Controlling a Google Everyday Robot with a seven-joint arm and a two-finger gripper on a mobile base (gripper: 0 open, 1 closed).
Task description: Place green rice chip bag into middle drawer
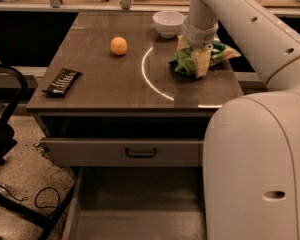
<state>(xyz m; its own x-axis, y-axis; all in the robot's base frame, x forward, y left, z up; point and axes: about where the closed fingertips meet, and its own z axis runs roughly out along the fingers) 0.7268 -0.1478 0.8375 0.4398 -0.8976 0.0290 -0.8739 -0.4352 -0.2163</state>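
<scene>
Gripper: my gripper [194, 64] is down at the right-rear part of the tabletop [100, 84], just in front of the white bowl [168, 23].
Grip: clamped on the green rice chip bag [181, 64]. One tan finger [203, 63] shows on the bag's near-right side; the other is mostly hidden behind my wrist and the crumpled foil.
Bag: bunched up under the gripper, with green folds to the left and a yellow-orange corner poking out to the right. Lettering is not readable. Can't tell if it rests on the wood or is raised off it.
Arm: my arm [240, 24] comes in from top right. Its upper end is cut off by the frame and it covers the table's far-right corner.
Base: my white body [260, 169] fills the lower right and blocks the right ends of both drawers.
Middle drawer: the middle drawer [135, 209] is pulled out at the bottom of the view, with a grey flat floor and a low left wall. Its near edge is cut off and the right side is hidden by the base. It is well apart from the bag.
Upper drawer: the drawer w/ grey front [90, 153] is partly out below the tabletop, with a dark handle [141, 153].
Other items: an orange [119, 45] sits mid-table, apart from the bowl. A black bar wrapper [62, 81] lies near the left edge.
Glare: a bright arc [149, 79] curves across the wood beside the bag.
Left side: a black chair frame [5, 134] is only partly in view, with a cable [45, 199] on the speckled floor.
</scene>
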